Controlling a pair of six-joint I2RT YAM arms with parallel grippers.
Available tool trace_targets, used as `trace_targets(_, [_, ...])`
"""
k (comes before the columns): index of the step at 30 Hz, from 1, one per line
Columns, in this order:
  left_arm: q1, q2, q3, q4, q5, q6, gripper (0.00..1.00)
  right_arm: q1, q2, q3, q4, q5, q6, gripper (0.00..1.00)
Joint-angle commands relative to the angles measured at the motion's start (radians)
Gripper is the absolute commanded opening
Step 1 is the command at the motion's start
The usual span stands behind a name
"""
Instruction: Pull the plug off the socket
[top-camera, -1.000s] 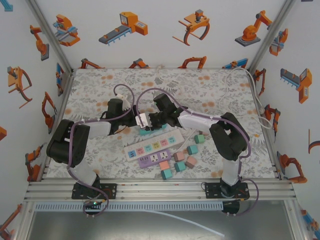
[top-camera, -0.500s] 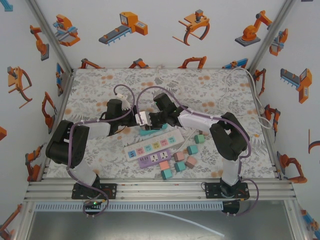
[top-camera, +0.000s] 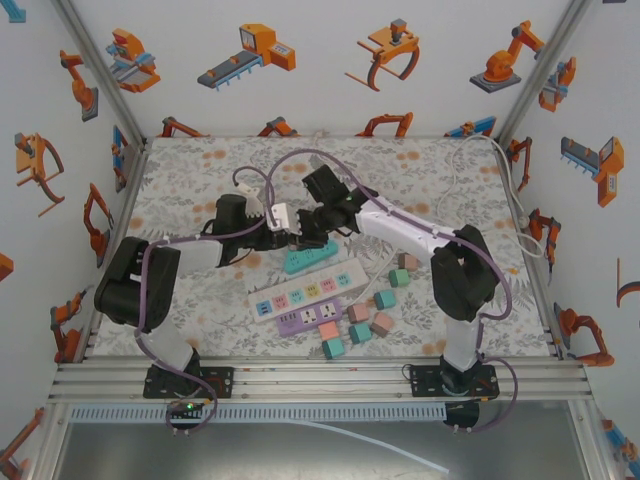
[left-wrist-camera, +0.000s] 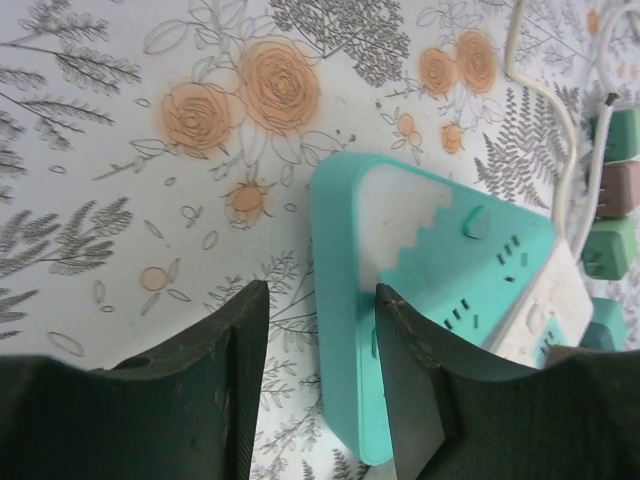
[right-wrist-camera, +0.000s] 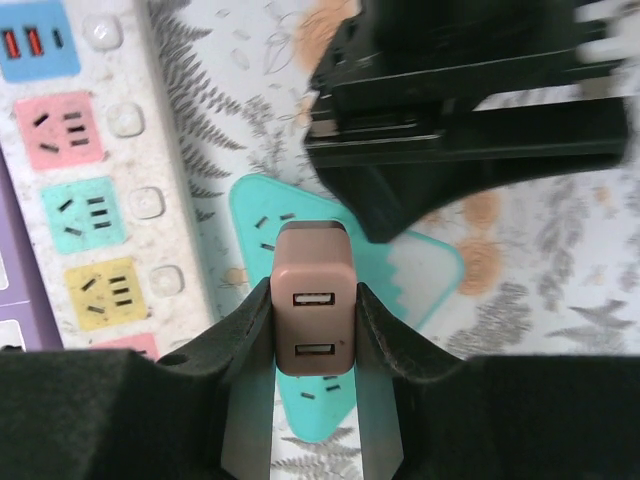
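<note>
Left wrist view: the left gripper (left-wrist-camera: 320, 298), jaws slightly parted, straddles the edge of the teal strip (left-wrist-camera: 450, 260) on the floral mat (left-wrist-camera: 150, 150), lower centre of frame. Right wrist view: a white strip (right-wrist-camera: 90, 180) at left; at centre, the right gripper (right-wrist-camera: 312, 288) pinches the brown plug (right-wrist-camera: 312, 315) over the teal strip.

Legible text, labels, brands, numbers and signs: none can be read on any item in these views.
</note>
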Motion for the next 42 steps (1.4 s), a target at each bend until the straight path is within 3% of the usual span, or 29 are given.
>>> trace_targets(1, [0.007,0.083,-0.066,-0.240,-0.092,0.125,0.46,0.003,-0.017,0.040,-0.101,0.039,0.001,0.20])
trace_targets(4, [0.009,0.087,-0.076,-0.160,0.001,0.064,0.48,0.005,-0.006,0.045,-0.095,0.039,0.002,0.20])
trace_targets(10, [0.008,0.028,-0.037,-0.160,0.019,0.019,0.50,0.005,-0.074,0.018,-0.033,0.065,0.081,0.20])
trace_targets(13, [0.007,-0.016,-0.016,-0.156,0.023,-0.007,0.54,0.005,-0.142,-0.041,0.068,0.151,0.252,0.20])
trace_targets(18, [0.000,-0.124,0.004,-0.134,0.045,-0.044,0.58,0.004,-0.280,-0.113,0.108,0.328,0.707,0.18])
trace_targets(25, [-0.094,-0.392,-0.021,-0.144,0.026,0.027,0.62,-0.017,-0.640,-0.411,0.151,0.422,1.173,0.19])
trace_targets(32, [-0.269,-0.677,-0.100,-0.202,0.054,0.211,0.64,-0.206,-0.960,-0.670,0.084,0.321,1.450,0.19])
trace_targets(36, [-0.385,-0.820,-0.120,-0.335,0.048,0.345,0.68,-0.337,-1.034,-0.782,0.060,0.205,1.558,0.20])
trace_targets(42, [-0.503,-0.945,-0.130,-0.527,0.008,0.466,0.82,-0.518,-1.084,-0.937,0.002,0.205,1.609,0.22])
